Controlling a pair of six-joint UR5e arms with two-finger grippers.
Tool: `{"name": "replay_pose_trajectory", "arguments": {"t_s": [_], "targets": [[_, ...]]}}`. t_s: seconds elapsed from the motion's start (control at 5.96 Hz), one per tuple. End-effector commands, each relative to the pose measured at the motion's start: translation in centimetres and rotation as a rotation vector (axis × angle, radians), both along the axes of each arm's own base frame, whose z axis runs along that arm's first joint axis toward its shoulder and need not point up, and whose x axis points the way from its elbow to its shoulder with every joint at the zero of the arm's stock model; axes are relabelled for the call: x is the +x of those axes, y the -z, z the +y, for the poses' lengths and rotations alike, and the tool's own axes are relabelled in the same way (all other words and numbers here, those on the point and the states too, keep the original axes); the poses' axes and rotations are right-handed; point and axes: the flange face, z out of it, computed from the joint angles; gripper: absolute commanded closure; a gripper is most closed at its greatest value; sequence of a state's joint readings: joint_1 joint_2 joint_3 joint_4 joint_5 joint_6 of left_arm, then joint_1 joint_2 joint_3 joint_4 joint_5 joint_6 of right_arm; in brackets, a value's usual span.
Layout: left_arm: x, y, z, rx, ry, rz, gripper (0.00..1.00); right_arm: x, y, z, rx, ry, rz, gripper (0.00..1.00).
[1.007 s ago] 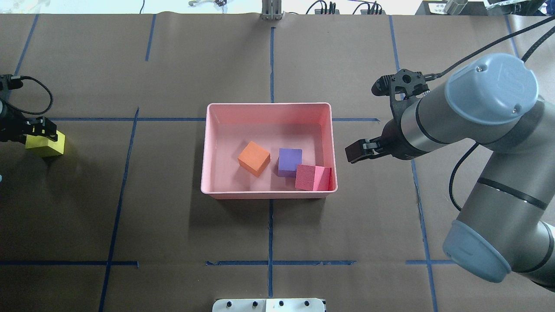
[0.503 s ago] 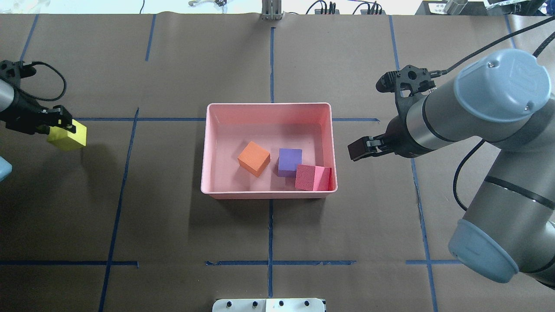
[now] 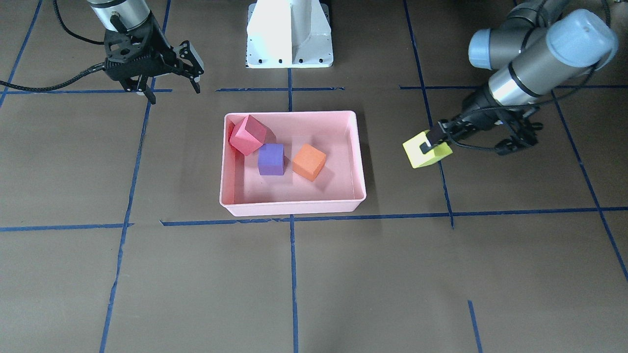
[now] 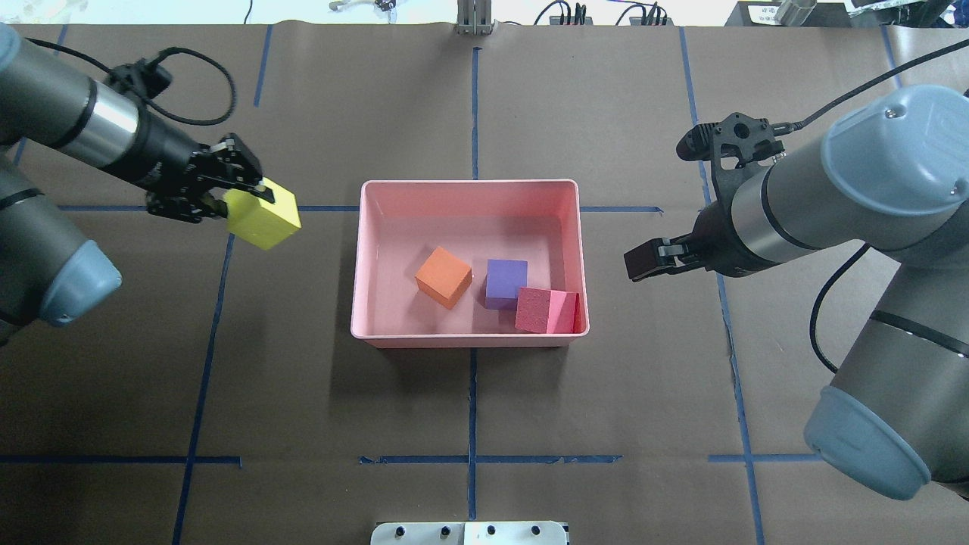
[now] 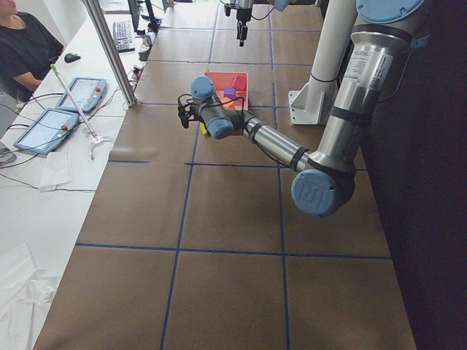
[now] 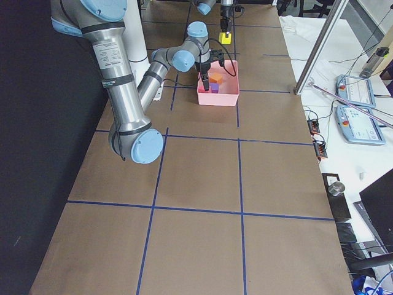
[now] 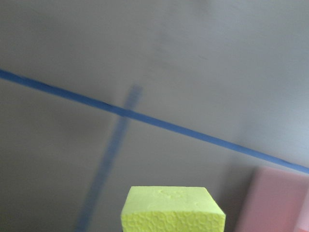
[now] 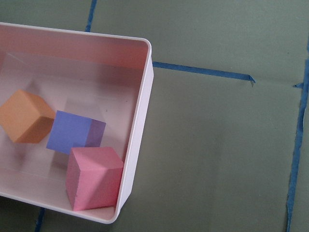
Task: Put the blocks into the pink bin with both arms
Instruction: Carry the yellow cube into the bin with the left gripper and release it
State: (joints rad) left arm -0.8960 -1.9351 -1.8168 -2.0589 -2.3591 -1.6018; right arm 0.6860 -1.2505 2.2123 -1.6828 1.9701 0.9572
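L gripper (image 4: 244, 203) is pinching the yellow-green block (image 4: 263, 219), holding it up beside the pink bin (image 4: 469, 182), not over it. R gripper (image 3: 172, 90) is hanging spread open w/ nothing in it, near the bin's other side. Orange block (image 4: 444, 277), purple block (image 4: 506, 281) & red-pink block (image 4: 541, 310) are sitting inside the bin.

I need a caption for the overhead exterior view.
Left gripper holds the yellow-green block beside the pink bin, with orange block, purple block, red-pink block inside.

Seen from overhead, the bin (image 4: 469, 184) holds the left block (image 4: 443, 277), the middle block (image 4: 506, 281) just right of it, and the corner block (image 4: 541, 310) leaning in the near right corner. The fourth block (image 4: 265, 221) hangs in the left gripper (image 4: 246, 204), left of the bin and apart from it. The right gripper (image 4: 642, 263) is off the bin's right side.
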Motion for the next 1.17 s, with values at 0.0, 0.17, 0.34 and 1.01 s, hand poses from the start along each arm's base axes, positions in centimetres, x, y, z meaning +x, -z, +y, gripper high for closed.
{"name": "replay_pose_trajectory", "arguments": {"t_s": [0.0,0.17,0.34,1.01], "targets": [[4.8,7.3,5.0,-0.068,-0.03,0.092,0.94,0.3,-0.6,-0.2,-0.007,-0.006,0.009,0.0],[8.0,7.2,6.7,-0.053,-0.035,0.075,0.94,0.7,-1.8,0.0,-0.023,-0.007,0.028,0.0],[10.7,6.7,7.8,-0.022,-0.008,0.049,0.91,2.4,-4.4,0.8,-0.06,-0.01,0.059,0.0],[10.6,7.0,8.1,-0.011,-0.002,0.054,0.0,4.6,-6.5,0.2,-0.113,-0.023,0.072,0.0]]}}
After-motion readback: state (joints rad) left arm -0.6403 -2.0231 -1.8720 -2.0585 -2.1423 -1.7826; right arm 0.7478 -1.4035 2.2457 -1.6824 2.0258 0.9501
